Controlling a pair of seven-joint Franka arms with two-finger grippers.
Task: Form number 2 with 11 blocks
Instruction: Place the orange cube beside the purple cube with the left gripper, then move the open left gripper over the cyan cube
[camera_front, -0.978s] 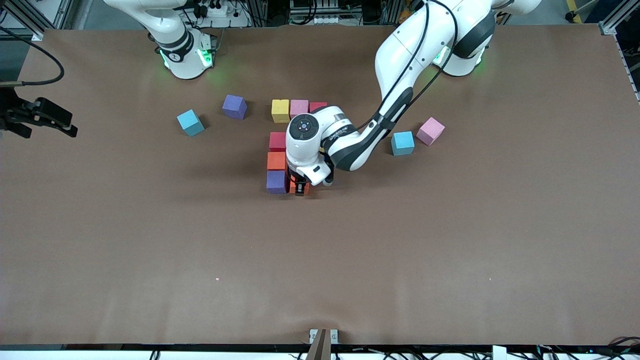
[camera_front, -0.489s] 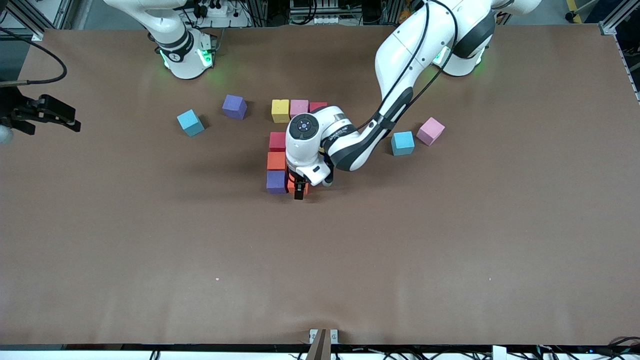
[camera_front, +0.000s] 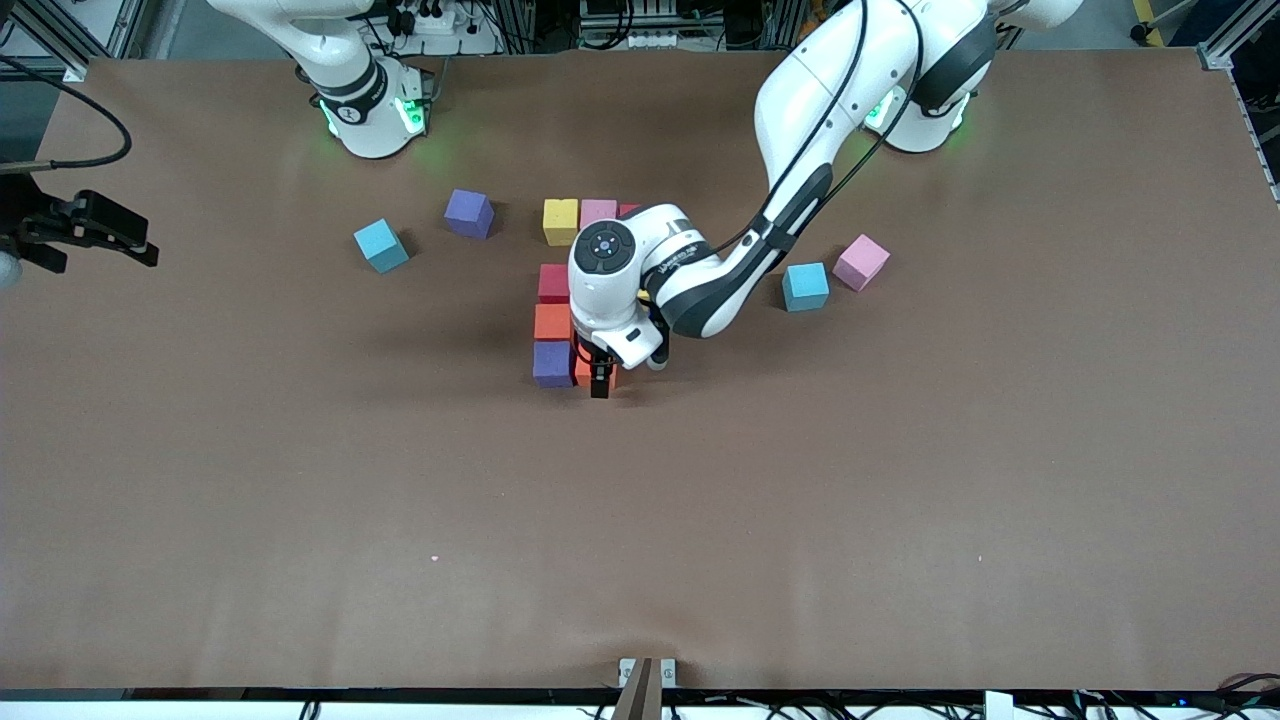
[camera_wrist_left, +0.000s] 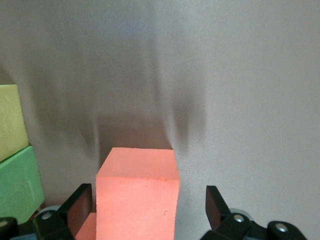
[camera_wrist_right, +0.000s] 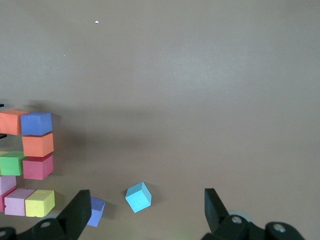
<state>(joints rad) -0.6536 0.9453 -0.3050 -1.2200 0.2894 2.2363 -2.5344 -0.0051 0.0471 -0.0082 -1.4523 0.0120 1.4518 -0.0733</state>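
The number 2 stands partly built from blocks at mid-table: a yellow block (camera_front: 560, 221), a pink one (camera_front: 598, 210) and a red one (camera_front: 630, 209) in a row. A red block (camera_front: 554, 283), an orange one (camera_front: 552, 321) and a purple one (camera_front: 552, 363) form a column nearer the camera. An orange block (camera_front: 584, 374) rests on the table beside the purple one. My left gripper (camera_front: 599, 384) straddles this orange block (camera_wrist_left: 137, 195), open, with a gap at each finger. A green block (camera_wrist_left: 17, 180) shows beside it. My right gripper (camera_front: 85, 232) waits open high over the right arm's end of the table.
Loose blocks lie around: a cyan block (camera_front: 381, 245) and a purple one (camera_front: 469, 213) toward the right arm's end, and another cyan (camera_front: 805, 286) and a pink one (camera_front: 861, 262) toward the left arm's end. The left forearm (camera_front: 720, 285) hangs over the digit's middle.
My left gripper has opened and let go of the orange block, which stays beside the purple one. The left wrist has shifted a little. The right gripper barely drifted.
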